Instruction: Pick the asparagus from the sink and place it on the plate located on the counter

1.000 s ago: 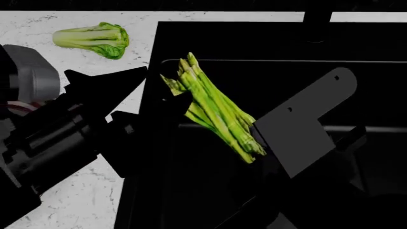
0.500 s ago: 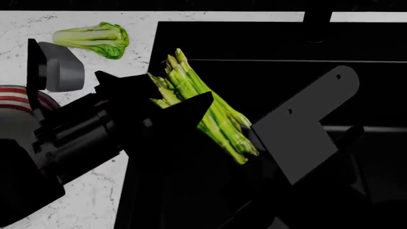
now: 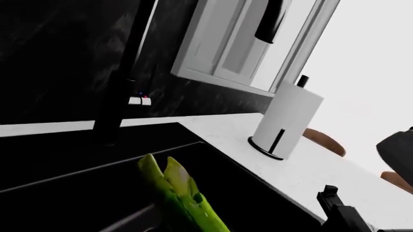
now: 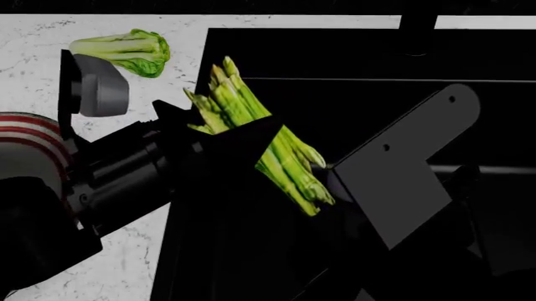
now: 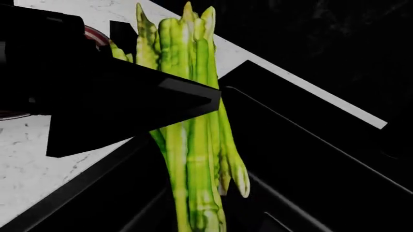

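The asparagus (image 4: 277, 147) is a bright green bundle held tilted in the air above the black sink (image 4: 352, 56), tips pointing up and left. My right gripper (image 4: 328, 199) grips its lower stem end; in the right wrist view the asparagus (image 5: 193, 145) rises straight out of the jaws. My left gripper (image 4: 219, 125) has a black finger on either side of the bundle's upper part; I cannot tell whether they press on it. The tips also show in the left wrist view (image 3: 177, 193). The plate's red ringed rim (image 4: 21, 135) peeks out behind my left arm on the counter (image 4: 109, 251).
A bok choy (image 4: 125, 51) lies on the counter at the back left. The black tap (image 4: 416, 25) stands behind the sink and shows in the left wrist view (image 3: 119, 96). A paper towel roll (image 3: 287, 118) stands on the counter beyond the sink.
My left gripper has moved right and closed in around the upper part of the asparagus. The bundle has risen a little and shifted up and left, and the right arm rose with it.
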### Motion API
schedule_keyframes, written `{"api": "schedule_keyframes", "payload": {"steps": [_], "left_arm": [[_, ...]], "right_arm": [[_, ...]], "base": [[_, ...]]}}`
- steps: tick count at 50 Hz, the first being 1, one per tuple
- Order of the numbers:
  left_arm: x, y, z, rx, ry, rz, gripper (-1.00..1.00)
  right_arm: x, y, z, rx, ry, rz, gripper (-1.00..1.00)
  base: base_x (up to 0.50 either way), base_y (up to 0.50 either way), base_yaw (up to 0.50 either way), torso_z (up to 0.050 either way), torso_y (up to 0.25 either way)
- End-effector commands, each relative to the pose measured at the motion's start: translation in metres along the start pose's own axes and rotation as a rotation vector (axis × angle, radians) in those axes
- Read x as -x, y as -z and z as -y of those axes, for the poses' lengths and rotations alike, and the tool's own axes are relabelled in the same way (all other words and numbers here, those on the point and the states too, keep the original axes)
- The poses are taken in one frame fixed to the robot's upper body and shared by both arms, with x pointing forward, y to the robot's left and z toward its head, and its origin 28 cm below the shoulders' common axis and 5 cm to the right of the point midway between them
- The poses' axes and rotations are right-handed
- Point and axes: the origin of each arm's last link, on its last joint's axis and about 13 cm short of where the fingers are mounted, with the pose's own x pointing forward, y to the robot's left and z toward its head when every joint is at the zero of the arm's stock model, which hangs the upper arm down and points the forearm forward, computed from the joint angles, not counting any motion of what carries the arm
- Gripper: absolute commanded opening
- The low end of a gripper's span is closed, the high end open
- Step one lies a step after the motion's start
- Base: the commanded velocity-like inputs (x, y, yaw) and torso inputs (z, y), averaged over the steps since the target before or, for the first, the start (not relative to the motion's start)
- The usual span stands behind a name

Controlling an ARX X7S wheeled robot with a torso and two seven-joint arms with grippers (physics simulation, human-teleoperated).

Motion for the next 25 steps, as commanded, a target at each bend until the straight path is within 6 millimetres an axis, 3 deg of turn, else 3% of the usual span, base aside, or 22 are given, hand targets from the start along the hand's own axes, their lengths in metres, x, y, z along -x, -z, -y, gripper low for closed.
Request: {"api": "schedule_keyframes", "payload": {"steps": [1, 6, 7, 25], "left_arm": [[0.0020, 0.0012, -0.0036, 0.004, -0.021, 0.014, -1.00], [0.0017, 0.0016, -0.0029, 0.004, -0.013, 0.018, -1.00], [0.0017, 0.0018, -0.0029, 0.005, -0.012, 0.018, -1.00], [0.0056, -0.0050, -0.0032, -0.047, -0.071, 0.017, -1.00]], "right_arm": [[0.0007, -0.0027, 0.0009, -0.005, 0.001, 0.024, -1.00], [0.0005, -0.0031, 0.0014, -0.003, 0.011, 0.030, -1.00], [0.0003, -0.0032, 0.0016, -0.002, 0.013, 0.031, 1.00], [0.0071, -0.0005, 0.0064, 0.003, 0.058, 0.035, 1.00]], "base": [[0.00, 0.00, 0.00, 0.000, 0.000], [0.00, 0.00, 0.00, 0.000, 0.000], [0.00, 0.00, 0.00, 0.000, 0.000], [0.00, 0.00, 0.00, 0.000, 0.001]]}}
